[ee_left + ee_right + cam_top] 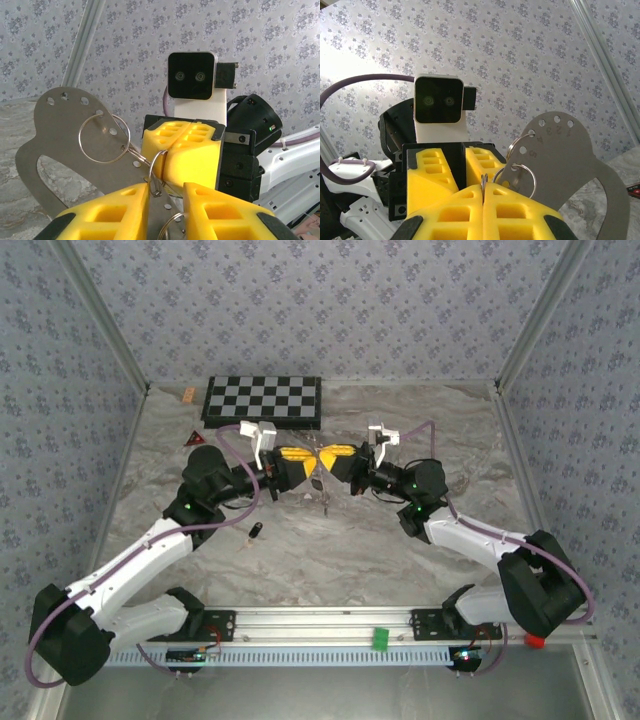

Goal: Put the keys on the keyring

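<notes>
Right gripper [483,192] is clamped on the keyring [152,172], holding it up mid-air so the left gripper [165,192], jaws apart around it, can help. One key [258,531] sits on the marble [350,550] below.

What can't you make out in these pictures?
The ring pinched in the right gripper: top view, too small.
Whether the left gripper grips the metal plate: left wrist view, bottom edge cuts it off.
The plate's numbers: right wrist view, blurred.
The loose key: top view, too tiny.
</notes>
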